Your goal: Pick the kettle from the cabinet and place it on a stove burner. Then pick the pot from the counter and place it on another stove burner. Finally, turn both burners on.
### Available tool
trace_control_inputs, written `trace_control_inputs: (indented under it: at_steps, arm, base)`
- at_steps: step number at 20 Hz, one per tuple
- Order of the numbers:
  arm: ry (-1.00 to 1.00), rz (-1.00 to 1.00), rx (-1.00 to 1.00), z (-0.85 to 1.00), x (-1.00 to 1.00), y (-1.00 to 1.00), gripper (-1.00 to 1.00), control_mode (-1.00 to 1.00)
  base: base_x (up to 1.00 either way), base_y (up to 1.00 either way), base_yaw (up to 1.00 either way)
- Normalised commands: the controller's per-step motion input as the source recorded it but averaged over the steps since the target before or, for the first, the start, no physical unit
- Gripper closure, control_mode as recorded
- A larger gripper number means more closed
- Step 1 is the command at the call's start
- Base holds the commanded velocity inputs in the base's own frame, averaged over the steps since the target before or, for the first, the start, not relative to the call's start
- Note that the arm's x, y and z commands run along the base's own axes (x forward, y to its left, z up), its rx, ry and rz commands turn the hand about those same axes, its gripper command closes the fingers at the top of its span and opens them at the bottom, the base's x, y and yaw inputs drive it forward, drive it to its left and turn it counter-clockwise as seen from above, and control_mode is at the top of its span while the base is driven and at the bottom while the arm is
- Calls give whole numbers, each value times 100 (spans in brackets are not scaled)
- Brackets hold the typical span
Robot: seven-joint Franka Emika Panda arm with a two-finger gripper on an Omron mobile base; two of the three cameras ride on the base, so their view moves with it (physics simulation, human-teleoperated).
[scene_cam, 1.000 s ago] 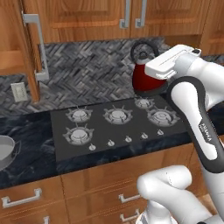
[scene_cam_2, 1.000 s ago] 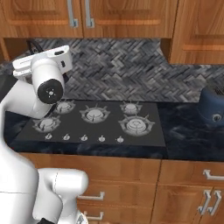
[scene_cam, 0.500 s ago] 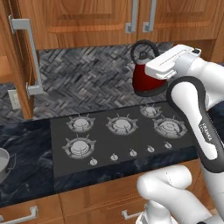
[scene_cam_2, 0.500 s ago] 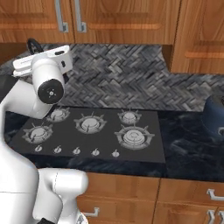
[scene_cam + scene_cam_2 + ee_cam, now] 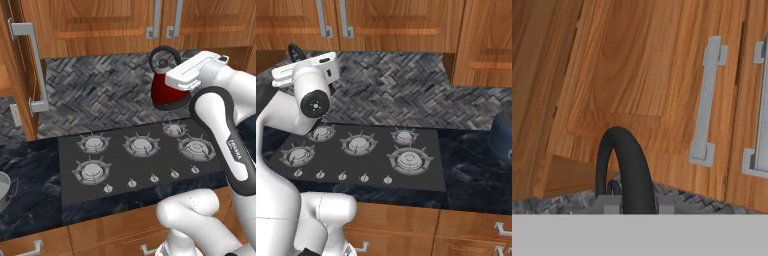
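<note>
1. Nearest the base: glossy black counter [image 5: 35, 210] along the front, with wooden drawer fronts [image 5: 406, 225] below.
2. At the far left edge of the left base view: grey steel pot [image 5: 4, 192], resting on the counter, cut off by the frame, well apart from the cooktop.
3. Set into the counter: dark grey cooktop [image 5: 120, 182], a row of small knobs [image 5: 131, 183] along its front edge.
4. On the cooktop: several silver burners [image 5: 141, 145] with spoked grates, all bare, larger one at the right [image 5: 409, 160].
5. Nearer the robot than the rear burners, clear of the cooktop: dark red kettle [image 5: 167, 91], hanging in the air, upright or nearly so.
6. Around the kettle's black loop handle [image 5: 624, 170]: gripper [image 5: 634, 204], jaws pinched narrowly on the handle, one fingertip [image 5: 609, 204] showing on each side of it in the hand view.
7. Behind the cooktop: grey herringbone backsplash [image 5: 406, 95].
8. At the left of the left base view: brown cabinet [image 5: 20, 65] with a tall door standing open, long grey bar handle [image 5: 31, 65] on it.
9. Farthest: upper twin-door cabinets [image 5: 110, 25] with short grey handles [image 5: 707, 100].
10. At the right edge of the right base view: dark blue rounded object [image 5: 502, 137] on the counter, kind unclear.
</note>
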Motion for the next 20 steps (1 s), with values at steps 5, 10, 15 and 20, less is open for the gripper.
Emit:
trace_control_inputs:
  at_steps: [5, 10, 15, 20]
  arm:
    - [0, 11, 0, -16, 25, 0, 100, -100]
    - [-3, 20, 2, -18, 23, 0, 100, -100]
    - [-7, 26, 3, -23, 10, 0, 100, -100]
    - [-4, 24, 1, -17, 1, 12, 100, -100]
  base:
    - [0, 0, 0]
    - [0, 0, 0]
    - [0, 0, 0]
    - [0, 0, 0]
